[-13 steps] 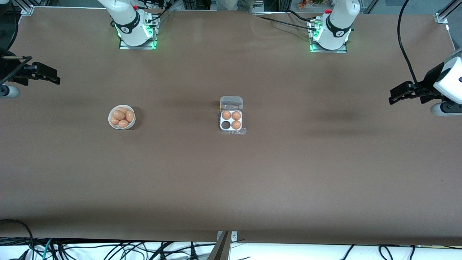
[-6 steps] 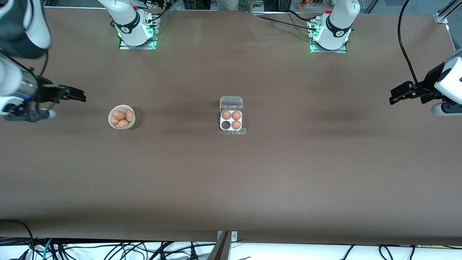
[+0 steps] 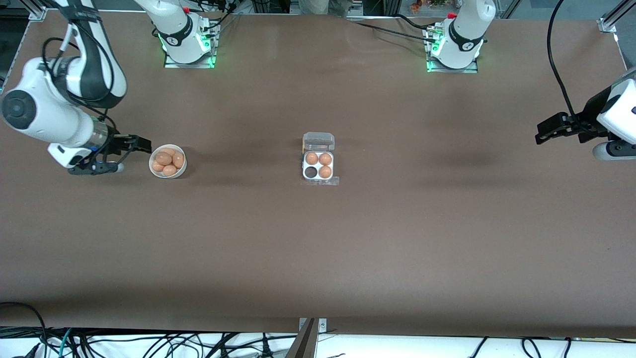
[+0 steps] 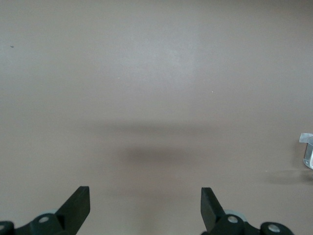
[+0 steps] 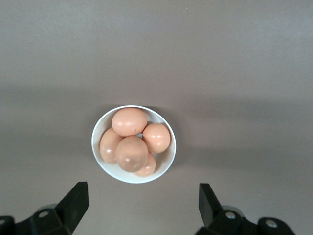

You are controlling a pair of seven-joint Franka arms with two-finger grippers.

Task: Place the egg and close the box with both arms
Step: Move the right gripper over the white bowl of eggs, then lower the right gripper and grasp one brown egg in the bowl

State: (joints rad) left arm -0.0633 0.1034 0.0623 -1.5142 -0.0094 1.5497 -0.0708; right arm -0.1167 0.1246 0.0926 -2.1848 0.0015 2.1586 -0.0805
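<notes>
Right pincer [image 3: 141, 144]: black, two-fingered, on the arm whose base stands at the right arm's end of the desk [image 3: 318, 248]. It hangs in the air just beside the bowl, toward the right arm's end. In the right wrist view the pincer [image 5: 142, 205] stands wide open with nothing between its fingertips [image 5: 78, 193], and the bowl shows between them farther off.

Bowl [image 3: 168, 161]: round, white, resting on the brown desk toward the right arm's end. It holds a heap of brown eggs [image 3: 169, 160]; five can be counted in the right wrist view, one lying on top of the others.

Box [image 3: 318, 165]: small, clear plastic, at about the middle of the desk, well apart from the bowl. Its lid [image 3: 318, 141] is thrown open on the side farther from the front camera. Three cells hold brown eggs; the fourth cell [image 3: 311, 172], nearer the front camera and toward the right arm's end, is dark and unfilled. A flat tab [image 3: 320, 182] juts from the nearer edge.

Left pincer [image 3: 541, 133]: black, waiting over bare desk at the left arm's end, well apart from the box. The left wrist view shows the pincer [image 4: 145, 205] spread open and holding nothing, with an edge of the box [image 4: 307, 149] at the frame's border.
</notes>
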